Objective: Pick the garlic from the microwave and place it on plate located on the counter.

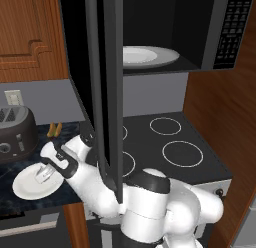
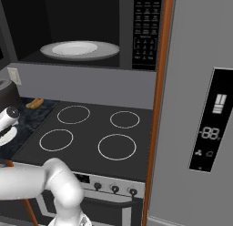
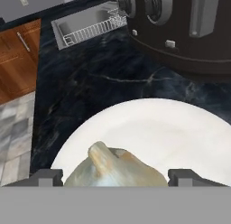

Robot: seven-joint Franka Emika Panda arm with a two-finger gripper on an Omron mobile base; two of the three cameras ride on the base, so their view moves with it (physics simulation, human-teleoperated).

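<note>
The two-finger gripper [image 3: 115, 175] hangs just over the small round plain white plate [image 3: 180, 128], and between its two dark finger tips [image 3: 45, 177] sits the lumpy off-white garlic bulb [image 3: 115, 169], pointed tip toward eleven o'clock in the hand view. The tips flank the bulb on either side, so the claw looks closed on it, though where pad meets garlic lies under the lower edge and I cannot see whether the bulb already rests on the china. From the left base camera the gripper [image 1: 45, 173] is low above the plate [image 1: 27, 188], which lies on the dark blue-black marbled stone counter [image 1: 10, 204], at about four o'clock from the grey-black toaster [image 1: 15, 134]. Up at one o'clock the large black microwave [image 1: 220, 32] stands with its door swung open, only the greyish-white turntable dish [image 1: 147, 56] inside. I judge the carrying done and the placing step in hand: what is left calls for a short settle onto the plate, a spreading of the fingers, and a straight lift away so the round bulb is not nudged toward the rim.
</note>
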